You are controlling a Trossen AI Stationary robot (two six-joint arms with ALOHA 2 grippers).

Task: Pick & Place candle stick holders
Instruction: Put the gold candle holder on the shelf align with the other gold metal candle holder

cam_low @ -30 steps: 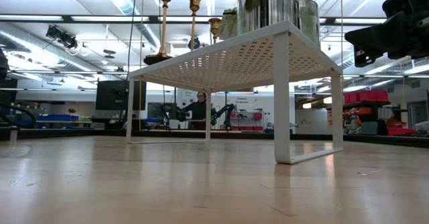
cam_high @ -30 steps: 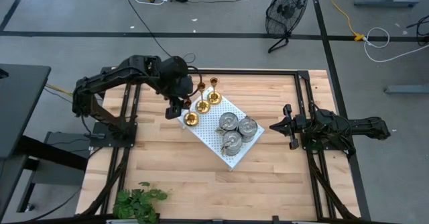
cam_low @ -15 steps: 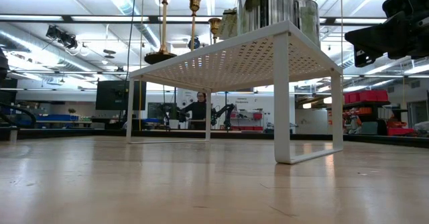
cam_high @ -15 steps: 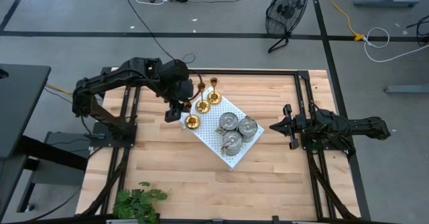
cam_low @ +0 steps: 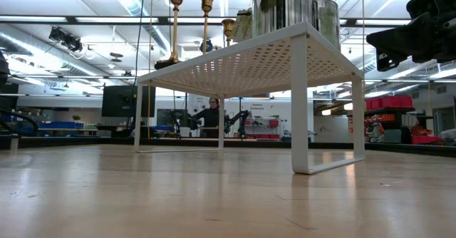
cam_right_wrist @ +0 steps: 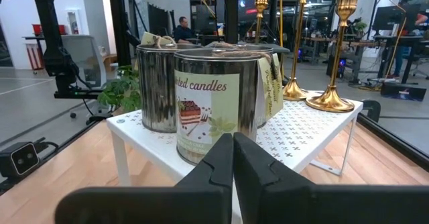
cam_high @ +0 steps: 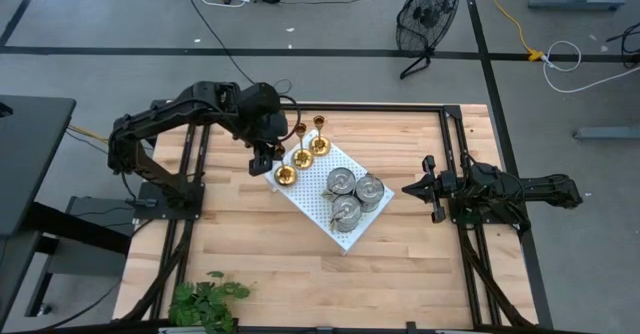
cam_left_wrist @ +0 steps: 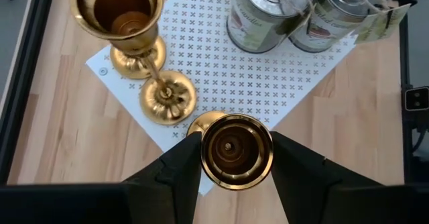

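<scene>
Three brass candle stick holders (cam_high: 301, 157) and three squat silver tins (cam_high: 346, 212) stand on the white perforated board (cam_high: 310, 206), which rests on legs on the table. My left gripper (cam_high: 262, 161) is at the board's left edge, shut on the nearest brass holder (cam_high: 285, 176). That holder's cup (cam_left_wrist: 236, 150) sits between the fingers. Its base (cam_low: 169, 65) is at the board's edge; I cannot tell whether it rests there. My right gripper (cam_high: 420, 187) is shut and empty, to the right of the board, pointing at the tins (cam_right_wrist: 204, 110). My left gripper pinches the brass holder's cup at its top, one finger (cam_left_wrist: 181, 170) on each side of the rim (cam_left_wrist: 204, 151). The fingers come from above, pointing down. The holder stands upright below them, its base (cam_left_wrist: 200, 121) over the board's edge.
A green plant (cam_high: 205, 299) sits at the table's near left corner. Dark frame rails (cam_high: 455, 154) run along the table's sides. Bare wood lies near the board (cam_high: 300, 264). A person (cam_low: 211, 113) sits far behind the table.
My left gripper and the brass holder have shifted a little toward the near edge and come back; the holder stays upright at the board's edge.
</scene>
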